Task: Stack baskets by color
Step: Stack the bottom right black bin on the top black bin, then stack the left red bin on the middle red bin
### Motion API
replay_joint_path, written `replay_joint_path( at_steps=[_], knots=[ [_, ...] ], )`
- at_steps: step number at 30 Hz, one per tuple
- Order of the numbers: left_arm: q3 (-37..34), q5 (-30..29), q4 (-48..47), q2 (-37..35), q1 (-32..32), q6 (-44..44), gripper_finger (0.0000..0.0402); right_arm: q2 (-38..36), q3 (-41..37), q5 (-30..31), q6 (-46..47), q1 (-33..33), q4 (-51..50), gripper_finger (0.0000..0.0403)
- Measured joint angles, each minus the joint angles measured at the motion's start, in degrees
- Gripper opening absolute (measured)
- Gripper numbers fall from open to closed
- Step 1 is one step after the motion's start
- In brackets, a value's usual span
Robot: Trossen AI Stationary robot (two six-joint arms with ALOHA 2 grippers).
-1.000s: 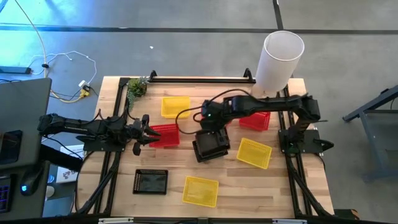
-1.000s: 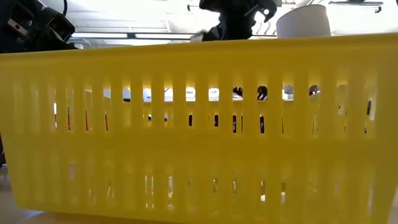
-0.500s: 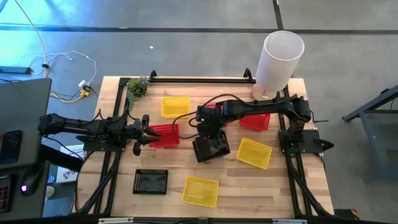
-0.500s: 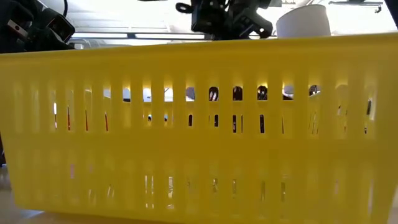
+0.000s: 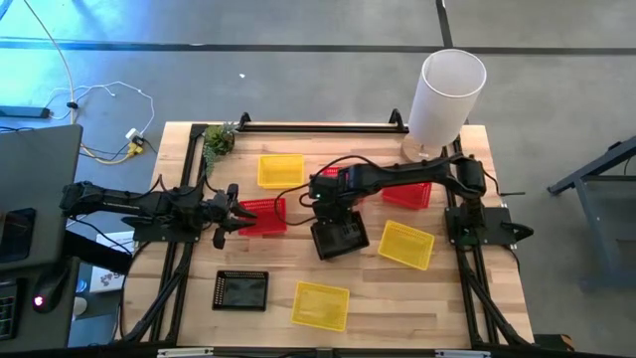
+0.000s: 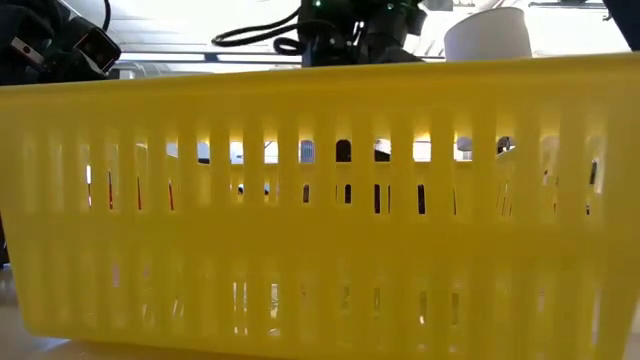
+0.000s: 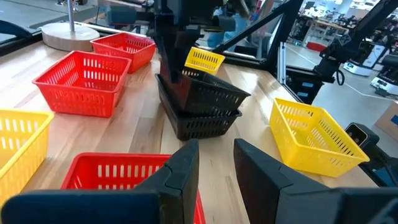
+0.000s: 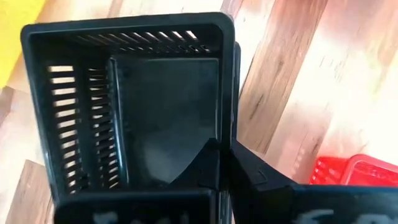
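Near the table's middle, two black baskets (image 5: 338, 239) are nested, the upper one (image 7: 202, 93) tilted in the lower one (image 7: 202, 124). My right gripper (image 8: 227, 163) comes down on the upper one and is shut on its wall. My left gripper (image 7: 216, 163) stands open at the left, just over the left end of a red basket (image 5: 264, 215). A third black basket (image 5: 241, 289) rests flat on its bottom near the front edge. My right gripper pinches the upper black basket's wall (image 8: 230, 127) on the table's far side, one finger inside the basket and one outside. The fingers slant steeply down from above. The basket sits tilted inside the lower black basket.
Yellow baskets lie at the far left (image 5: 280, 169), right of the stack (image 5: 406, 245) and at the front (image 5: 320, 305); the last fills the low view (image 6: 320, 200). Another red basket (image 5: 407, 193) lies by the right arm. A tall white cylinder (image 5: 447, 94) stands at the far right.
My right gripper has gone down toward the table and slightly toward its left edge, staying shut on the black basket. The basket has sunk with it into the lower black basket.
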Motion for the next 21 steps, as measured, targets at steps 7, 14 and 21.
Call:
replay_joint_path(
  at_steps=[7, 14, 21],
  knots=[
    [0.0, 0.0, 0.0, 0.0, 0.0, 0.0, 0.0090, 1.5, 0.0, 1.6, 1.1, -0.5, -0.2, 0.0004],
    [0.0, 0.0, 0.0, 0.0, 0.0, 0.0, 0.0090, 1.7, 0.0, 1.9, 0.9, -0.5, -0.2, 0.0046],
    [0.0, 0.0, 0.0, 0.0, 0.0, 0.0, 0.0090, 1.4, 0.0, 7.1, 1.4, -0.3, -1.2, 0.0103]
  ],
)
